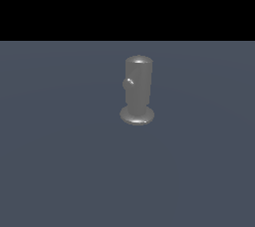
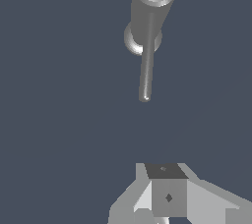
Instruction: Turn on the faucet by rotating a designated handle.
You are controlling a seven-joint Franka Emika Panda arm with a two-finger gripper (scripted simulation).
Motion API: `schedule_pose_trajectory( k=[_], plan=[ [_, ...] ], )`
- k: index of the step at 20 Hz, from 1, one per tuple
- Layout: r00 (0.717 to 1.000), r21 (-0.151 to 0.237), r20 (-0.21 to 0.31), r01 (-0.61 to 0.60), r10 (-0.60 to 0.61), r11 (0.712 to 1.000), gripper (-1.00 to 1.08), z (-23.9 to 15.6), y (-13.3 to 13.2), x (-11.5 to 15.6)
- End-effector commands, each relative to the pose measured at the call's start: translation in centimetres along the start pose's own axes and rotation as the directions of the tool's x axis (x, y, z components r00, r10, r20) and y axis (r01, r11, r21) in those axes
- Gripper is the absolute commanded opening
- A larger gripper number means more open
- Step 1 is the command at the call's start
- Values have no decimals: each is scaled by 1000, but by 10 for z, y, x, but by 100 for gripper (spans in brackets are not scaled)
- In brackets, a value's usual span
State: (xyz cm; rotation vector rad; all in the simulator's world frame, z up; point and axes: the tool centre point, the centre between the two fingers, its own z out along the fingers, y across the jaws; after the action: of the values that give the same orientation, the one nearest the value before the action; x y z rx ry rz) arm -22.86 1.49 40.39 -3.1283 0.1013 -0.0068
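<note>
Wrist view: smooth grey metal faucet (image 2: 153, 2), round-topped with a flared base, its thin straight handle (image 2: 145, 73) well apart from the gripper (image 2: 167, 196), whose opening I cannot tell.

upright metallic cylinder faucet (image 1: 138, 89): plain grey, white glints on rounded top | thin straight rod handle (image 2: 146, 66): grey, bright tip | flat floor surface (image 1: 60, 161): uniform slate blue | blocky robot gripper (image 2: 167, 196): light grey, dark top face | background: black
</note>
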Motion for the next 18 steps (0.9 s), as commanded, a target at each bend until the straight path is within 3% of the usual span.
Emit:
schedule_pose_trajectory(
  k=[1,18],
  plan=[
    [1000,-1,0,-11,11,1000,-100,22,-4,6],
    [997,-8,3,-71,71,997,-100,149,-25,46]
  ],
)
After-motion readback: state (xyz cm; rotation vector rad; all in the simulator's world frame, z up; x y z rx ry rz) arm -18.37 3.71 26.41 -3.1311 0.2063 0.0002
